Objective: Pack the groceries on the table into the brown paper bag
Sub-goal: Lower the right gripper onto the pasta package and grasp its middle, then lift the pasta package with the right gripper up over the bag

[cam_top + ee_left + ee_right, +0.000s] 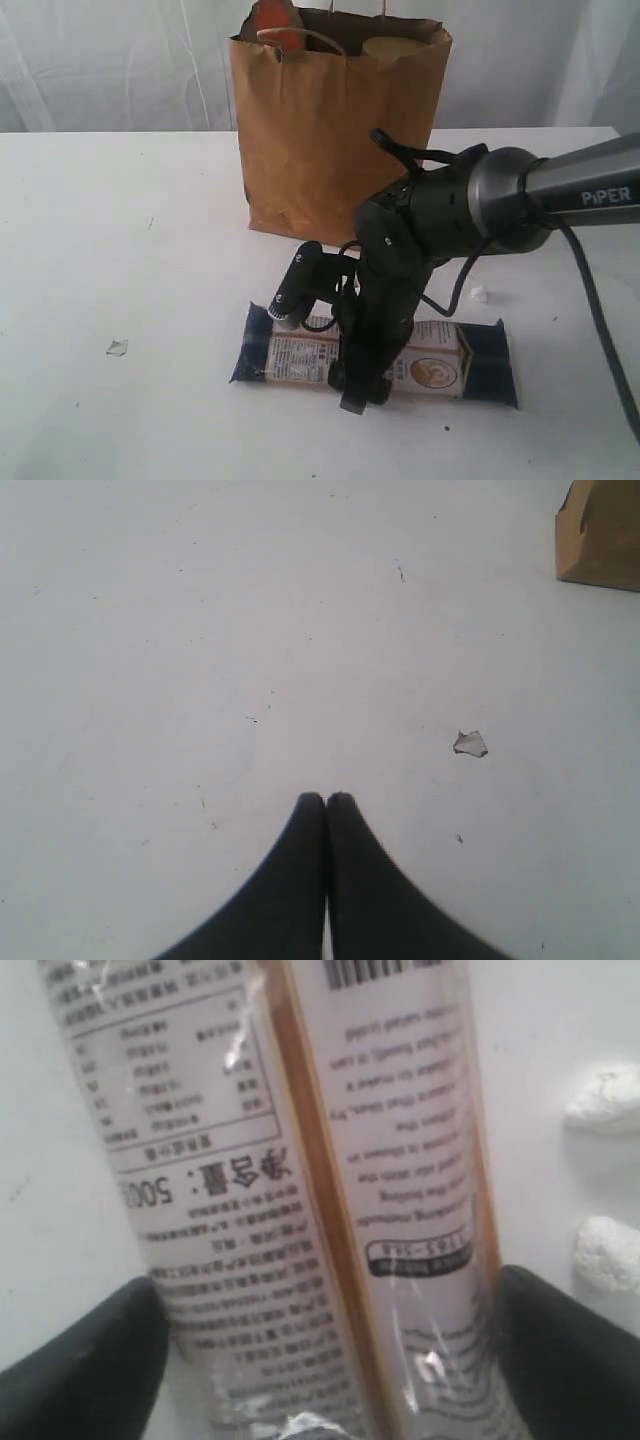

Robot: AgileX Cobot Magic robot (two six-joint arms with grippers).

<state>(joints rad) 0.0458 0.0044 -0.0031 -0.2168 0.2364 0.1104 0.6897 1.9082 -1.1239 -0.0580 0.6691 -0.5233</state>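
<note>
my right pincer [330, 1355] is wide, astride the packet [440, 368], one pad at each long side. the packet lies flat on the tabletop [120, 250], in front of the bag [320, 140] and just apart from it. i can't tell whether the pads press yet. my left pincer [326, 802] is closed on nothing, over bare tabletop near a small scrap [470, 743].

what worries me: the wrap is glossy and looks loose, so i may pinch film instead of the body and have it slide out on the lift. it is long, so a hold slightly off its middle would let one end droop or swing. the bag's mouth already shows things near the rim, so a long packet going in flat could catch the edge or push the bag over.

hard to read: my own arm hides the packet's middle in the exterior view, the wrist view cuts off both its ends, and the bag's inside is out of sight. two crumbs [608, 1255] lie beside one pad.
</note>
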